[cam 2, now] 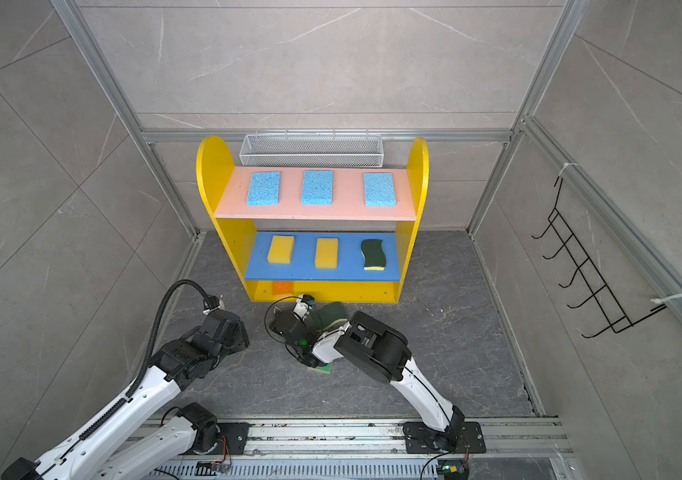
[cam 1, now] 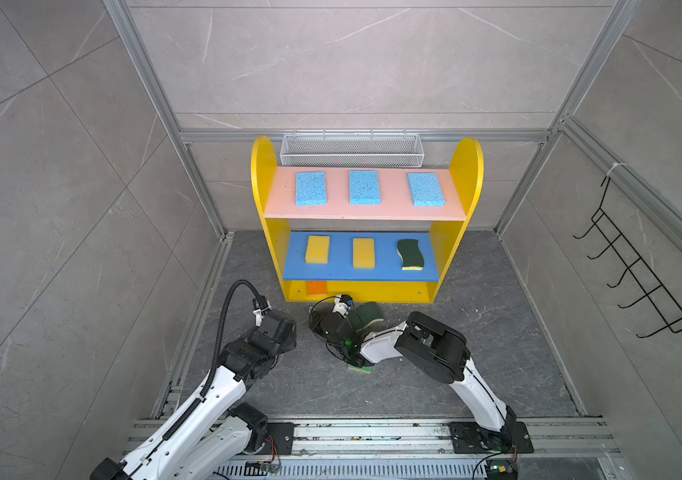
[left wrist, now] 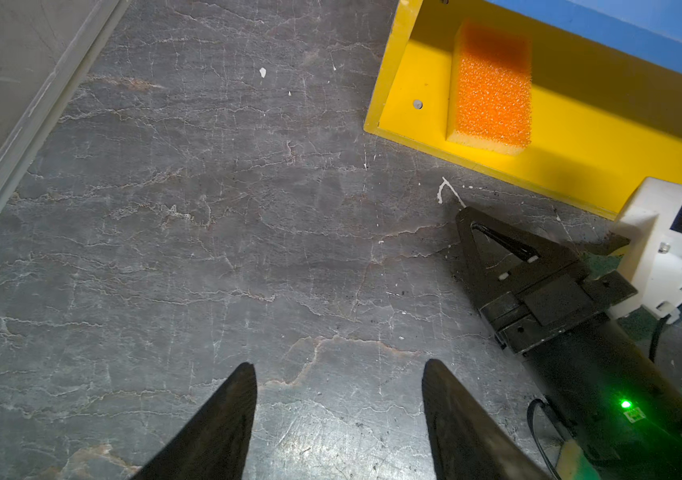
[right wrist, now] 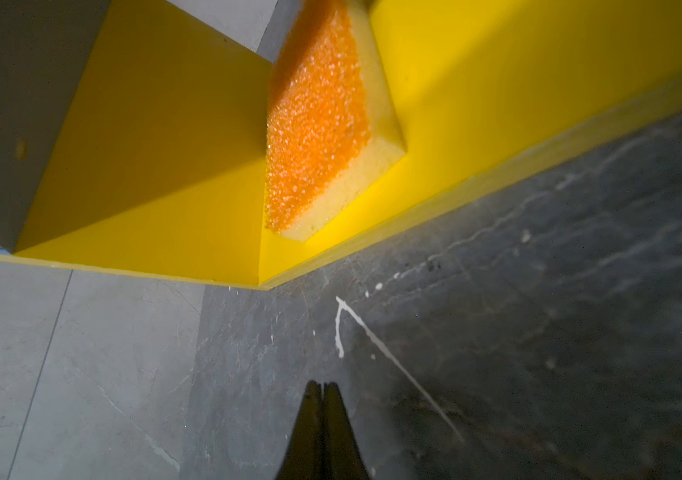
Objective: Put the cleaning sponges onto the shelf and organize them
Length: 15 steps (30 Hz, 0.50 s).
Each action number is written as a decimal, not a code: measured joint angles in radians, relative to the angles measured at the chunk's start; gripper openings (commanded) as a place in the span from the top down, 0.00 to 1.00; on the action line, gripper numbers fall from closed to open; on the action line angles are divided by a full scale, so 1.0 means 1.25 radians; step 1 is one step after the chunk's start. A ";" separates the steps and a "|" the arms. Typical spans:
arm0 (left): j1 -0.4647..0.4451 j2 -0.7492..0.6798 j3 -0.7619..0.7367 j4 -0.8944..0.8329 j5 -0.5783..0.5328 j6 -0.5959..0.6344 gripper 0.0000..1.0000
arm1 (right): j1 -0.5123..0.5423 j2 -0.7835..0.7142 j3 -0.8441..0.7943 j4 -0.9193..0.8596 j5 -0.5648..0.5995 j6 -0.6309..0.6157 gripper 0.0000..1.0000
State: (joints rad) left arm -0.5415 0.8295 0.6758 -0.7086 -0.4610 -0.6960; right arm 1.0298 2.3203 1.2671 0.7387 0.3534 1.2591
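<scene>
— Where were the sponges [cam 1: 364, 187]?
— Seven sat on the shelf [cam 1: 262, 174]; a dark green sponge [cam 1: 372, 314] and a bright green sponge [cam 1: 366, 370] lay before it, by the right gripper [right wrist: 322, 384].
— The jaws?
— Right closed, empty; left gripper [left wrist: 339, 365] open, empty.

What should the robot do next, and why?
Probably open the right gripper, so it can take the dark green sponge lying on the floor beside it. That gripper is shut and empty, and the bottom tier shows only the orange sponge, so there looks to be room.
</scene>
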 measured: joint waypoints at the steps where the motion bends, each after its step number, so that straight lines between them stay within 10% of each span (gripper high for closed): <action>1: 0.002 0.000 0.000 0.000 0.000 0.000 0.33 | -0.002 0.002 0.000 0.010 0.002 0.002 1.00; 15: 0.026 -0.002 -0.043 0.017 0.022 -0.007 0.33 | -0.023 0.025 0.023 0.041 0.015 0.008 1.00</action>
State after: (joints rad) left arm -0.5095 0.8276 0.6220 -0.6872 -0.4335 -0.7044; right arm 1.0012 2.3512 1.2957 0.7898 0.3717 1.2686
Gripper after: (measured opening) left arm 0.666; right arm 0.047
